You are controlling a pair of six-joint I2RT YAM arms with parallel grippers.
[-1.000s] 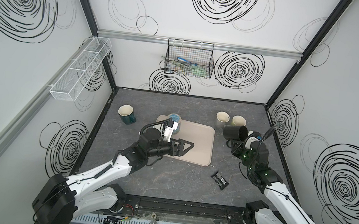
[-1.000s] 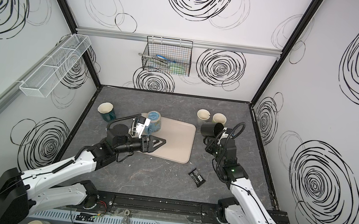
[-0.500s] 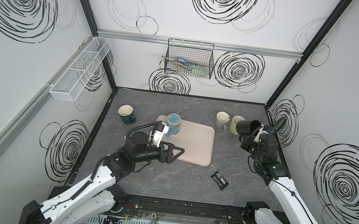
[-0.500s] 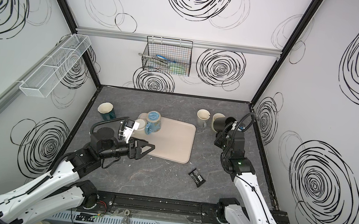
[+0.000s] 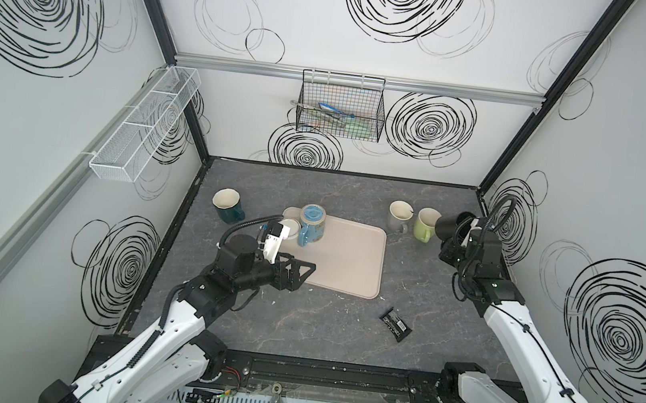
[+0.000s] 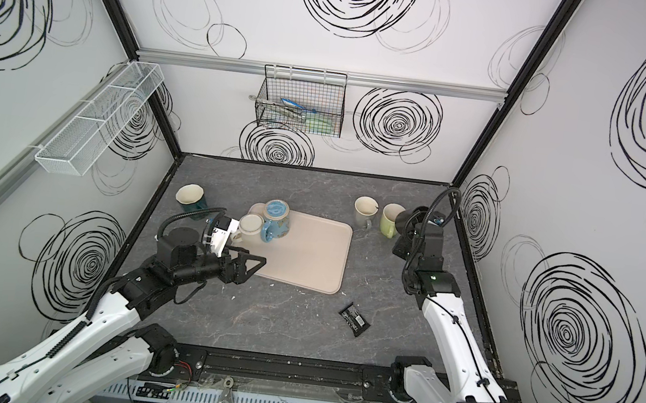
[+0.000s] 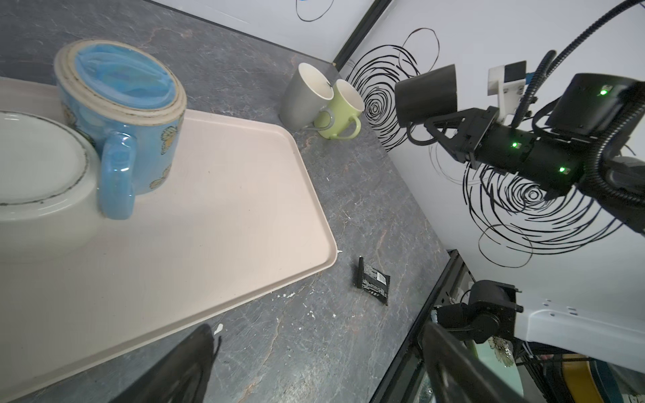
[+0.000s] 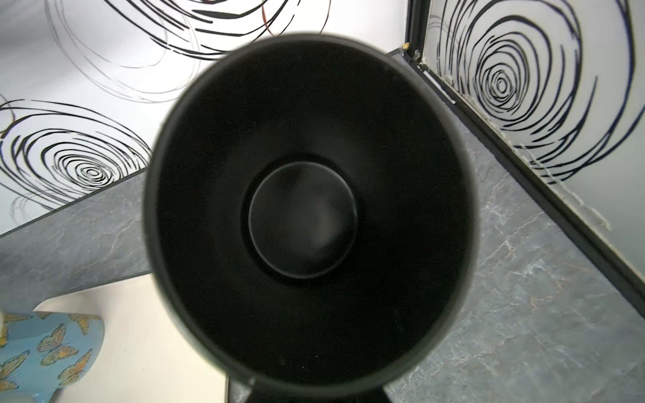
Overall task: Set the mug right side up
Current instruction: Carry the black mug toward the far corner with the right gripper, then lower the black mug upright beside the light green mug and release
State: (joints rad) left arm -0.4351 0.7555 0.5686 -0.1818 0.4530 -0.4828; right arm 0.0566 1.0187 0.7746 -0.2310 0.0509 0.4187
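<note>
**Top views.** The matte black ceramic mug (image 5: 451,226) is held clear of the grey marbled worktop (image 5: 329,337) near its 2 o'clock corner and lies on its side. The right claw (image 5: 458,239) is clamped tight on it, apparently at the handle, which would leave the body free to swing. The left claw (image 5: 305,276) is spread wide and empty. It hovers at the 7 o'clock edge of the beige plastic tray (image 5: 347,264), probably parked out of the way.

**Left wrist view.** The mug appears in profile with the right claw's fingers (image 7: 450,120) closed at its handle side. It is just beside an upright grey mug (image 7: 303,94) and an upright lime-green mug (image 7: 343,111).

**Right wrist view.** The mug's open mouth faces the camera and fills the frame, so its axis runs along the claw. The turn is judged about half done, and the base has yet to come down onto the worktop.
</note>
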